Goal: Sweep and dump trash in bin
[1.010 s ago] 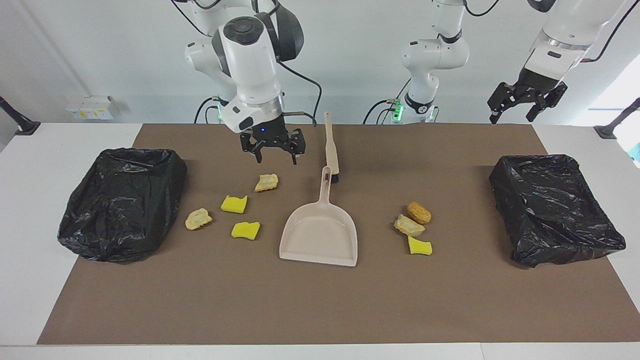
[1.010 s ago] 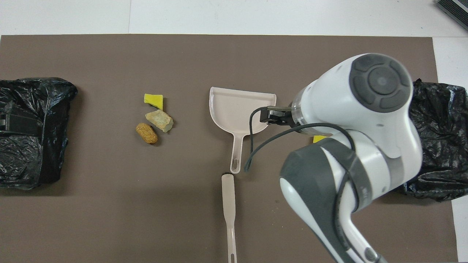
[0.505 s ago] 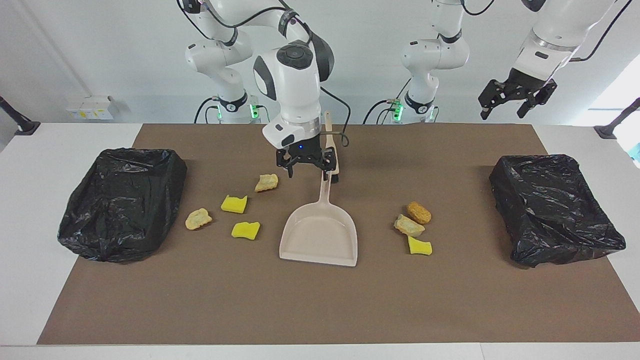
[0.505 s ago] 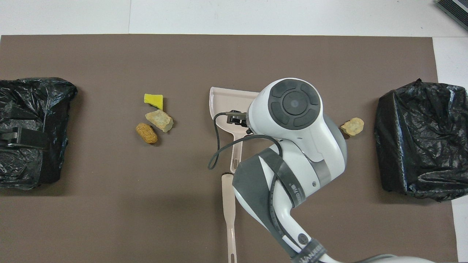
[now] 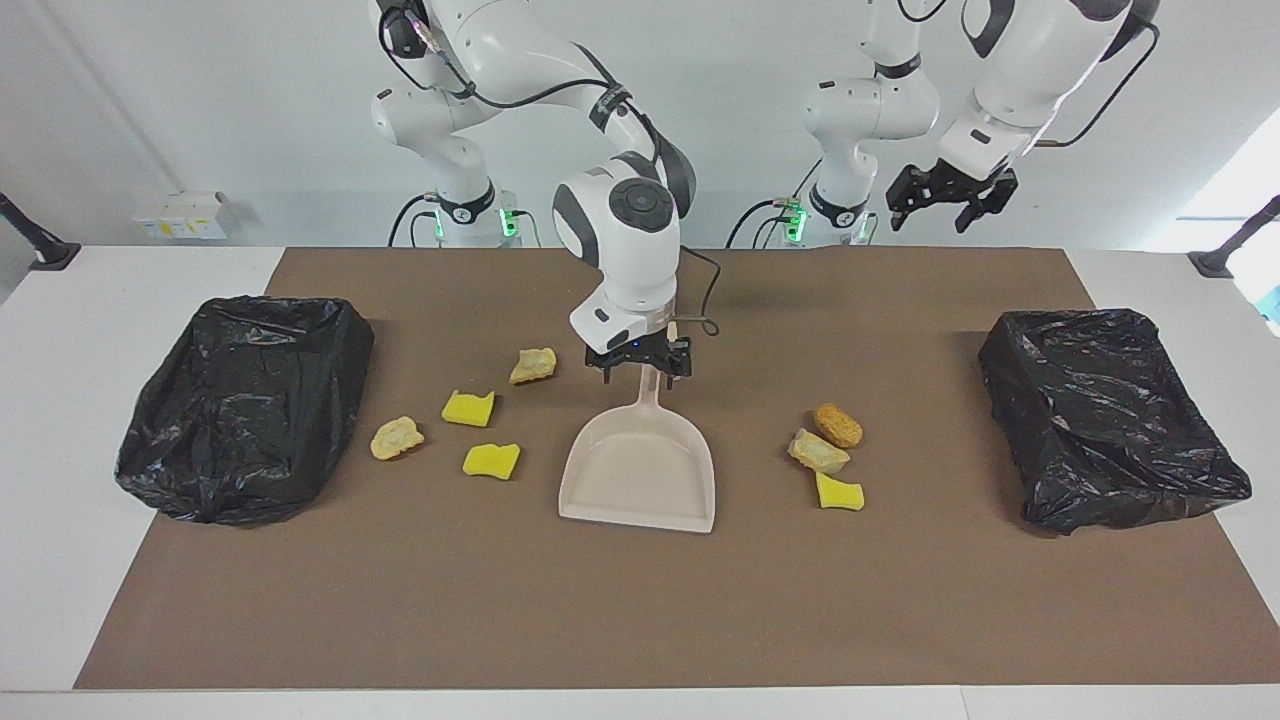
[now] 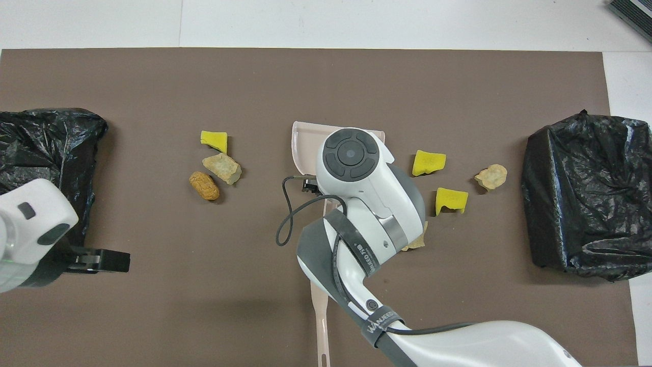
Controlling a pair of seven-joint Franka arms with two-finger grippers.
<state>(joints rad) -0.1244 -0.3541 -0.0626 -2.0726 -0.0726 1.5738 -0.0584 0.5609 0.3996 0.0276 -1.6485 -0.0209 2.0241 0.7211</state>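
The right gripper [image 5: 640,366], spread over the dustpan [image 5: 640,470] handle, hides the brush [image 6: 320,316] head — left gripper [image 5: 940,200] spread.

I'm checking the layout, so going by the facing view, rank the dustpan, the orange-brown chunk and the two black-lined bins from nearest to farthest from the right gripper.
From the right gripper:
1. Dustpan, directly under it.
2. Orange-brown chunk, toward the left arm's end.
3. Bin at the right arm's end.
4. Bin at the left arm's end.

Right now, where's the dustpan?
The dustpan lies mid-table on the brown mat, between the two trash clusters, with the open right gripper low over its handle.
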